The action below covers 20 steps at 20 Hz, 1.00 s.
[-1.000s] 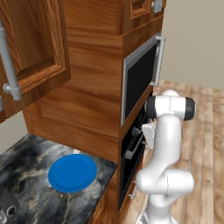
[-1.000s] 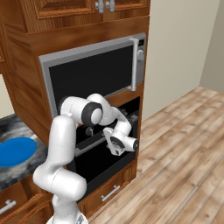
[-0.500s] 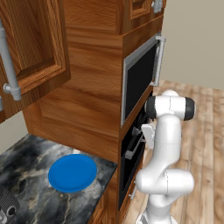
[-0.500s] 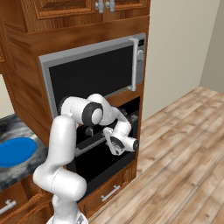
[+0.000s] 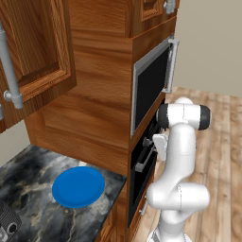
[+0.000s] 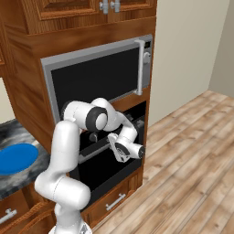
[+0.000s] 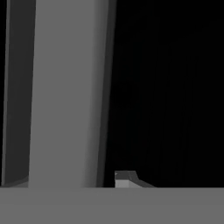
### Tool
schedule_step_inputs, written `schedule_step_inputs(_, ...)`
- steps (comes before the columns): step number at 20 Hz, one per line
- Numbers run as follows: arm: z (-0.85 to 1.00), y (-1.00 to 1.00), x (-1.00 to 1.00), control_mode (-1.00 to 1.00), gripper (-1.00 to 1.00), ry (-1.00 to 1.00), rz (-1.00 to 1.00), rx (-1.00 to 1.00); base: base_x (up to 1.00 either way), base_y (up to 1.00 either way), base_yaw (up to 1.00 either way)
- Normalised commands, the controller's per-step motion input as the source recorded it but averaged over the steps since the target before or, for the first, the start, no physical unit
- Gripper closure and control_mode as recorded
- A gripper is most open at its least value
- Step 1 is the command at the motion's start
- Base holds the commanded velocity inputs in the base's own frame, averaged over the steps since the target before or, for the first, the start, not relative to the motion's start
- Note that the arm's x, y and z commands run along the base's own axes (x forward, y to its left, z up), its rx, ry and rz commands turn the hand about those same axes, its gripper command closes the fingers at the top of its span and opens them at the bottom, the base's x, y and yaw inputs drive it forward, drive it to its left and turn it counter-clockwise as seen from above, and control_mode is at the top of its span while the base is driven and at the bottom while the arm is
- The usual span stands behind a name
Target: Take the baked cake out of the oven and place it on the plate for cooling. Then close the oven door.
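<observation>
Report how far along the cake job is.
Done: nothing yet. The blue plate on the dark counter is bare.

In hand: the gripper is at the silver bar handle of the oven door, which looks shut. The hand view has the bar right in front; whether the fingers have clamped it cannot be told.

Left: open the door, move the cake to the plate, close the door.

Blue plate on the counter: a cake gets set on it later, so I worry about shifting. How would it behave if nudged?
The plate looks flat and low, so it probably would not tip or roll. Lying bare on the polished-looking stone counter, it may slide under a light push. It appears rigid, unlikely to flex.
</observation>
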Motion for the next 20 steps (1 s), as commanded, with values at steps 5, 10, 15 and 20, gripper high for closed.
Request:
schedule_step_inputs(5, -0.24, 0.0, 0.0, -1.0, 1.0, 0.0, 0.0, 0.0, 0.0, 0.0, 0.0)
schedule_step_inputs(10, -0.27, -0.05, -0.05, -1.0, 1.0, 0.01, 0.0, 0.0, 0.0, 0.0, 0.0)
schedule_step_inputs(15, -0.28, -0.09, -0.08, -1.0, 1.0, 0.01, 0.0, 0.0, 0.0, 0.0, 0.0)
schedule_step_inputs(20, -0.3, -0.11, -0.13, -1.0, 1.0, 0.02, 0.0, 0.0, 0.0, 0.0, 0.0)
